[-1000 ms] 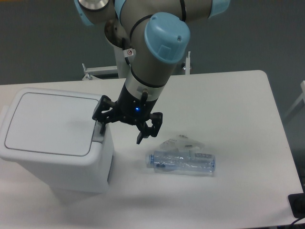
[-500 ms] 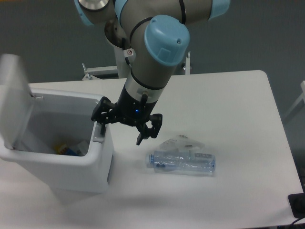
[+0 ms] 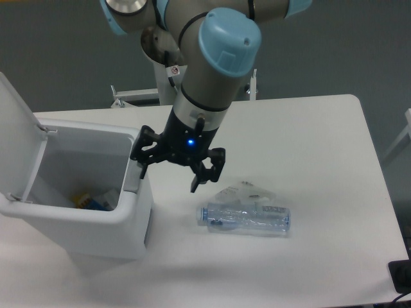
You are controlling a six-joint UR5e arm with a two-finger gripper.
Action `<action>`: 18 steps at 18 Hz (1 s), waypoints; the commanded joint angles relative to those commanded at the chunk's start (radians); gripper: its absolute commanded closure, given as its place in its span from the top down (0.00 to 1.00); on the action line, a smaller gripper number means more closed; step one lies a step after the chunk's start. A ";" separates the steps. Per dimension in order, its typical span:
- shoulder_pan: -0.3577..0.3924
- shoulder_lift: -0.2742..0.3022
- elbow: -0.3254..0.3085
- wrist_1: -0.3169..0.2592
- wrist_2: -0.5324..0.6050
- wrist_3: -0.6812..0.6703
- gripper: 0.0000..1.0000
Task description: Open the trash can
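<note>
1. Standing at the left end of the white bench (image 3: 308, 135), the trash can (image 3: 83, 224) has its lid (image 3: 16, 138) swung up and leaning back on the far-left side, so the bin is open; a grey push-button latch (image 3: 131, 181) sits on the right rim.
2. Inside the bin, a few bits of rubbish (image 3: 90, 202) show at the bottom, one yellow and one blue; their exact number cannot be told.
3. One arm (image 3: 205, 83) reaches down from the top of the view, its blue-capped joint above the wrist, the wrist tilted slightly so the hand (image 3: 168, 176) points downward over the bench.
4. The hand is spread wide and grasps nothing: one finger hangs at the bin's right rim, just beside the latch, the other is out over bare bench; whether the near finger touches the rim cannot be told.
5. One clear plastic bottle (image 3: 247, 218) lies on its side right of the bin, apart from it, below the hand's outer finger.
6. One crumpled clear wrapper (image 3: 247, 192) lies against the bottle's far side.
7. Open bench surface runs from the bottle to the right edge and back to the far edge; the near edge also has bare room in front of the bottle.
8. A dark object (image 3: 401, 276) pokes in at the near-right corner.
</note>
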 joint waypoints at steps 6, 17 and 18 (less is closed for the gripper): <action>0.077 -0.064 -0.015 0.151 0.124 0.128 1.00; 0.223 -0.162 -0.080 0.215 0.310 0.608 1.00; 0.232 -0.170 -0.090 0.236 0.334 0.664 1.00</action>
